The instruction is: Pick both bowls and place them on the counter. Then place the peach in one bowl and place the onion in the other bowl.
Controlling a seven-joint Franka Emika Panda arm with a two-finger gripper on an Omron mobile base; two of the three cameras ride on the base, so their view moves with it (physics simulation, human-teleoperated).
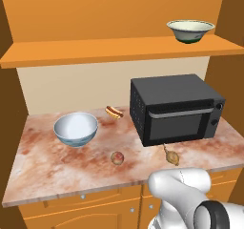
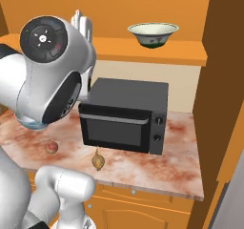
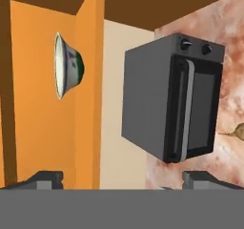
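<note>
The white bowl (image 1: 76, 129) already stands on the counter (image 1: 57, 161) at middle left of the left base view, so the cream bowl (image 1: 190, 30) on the shelf (image 1: 95, 49), upper right, seems next. The gripper (image 3: 123, 179) is wide open and holds nothing; it should approach the rim squarely, over the microwave (image 1: 175, 109).

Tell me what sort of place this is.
A kitchen, rendered rather than real: a black microwave on a marbled counter over orange cabinets, food lying loose, and a bowl on a wooden shelf.
</note>
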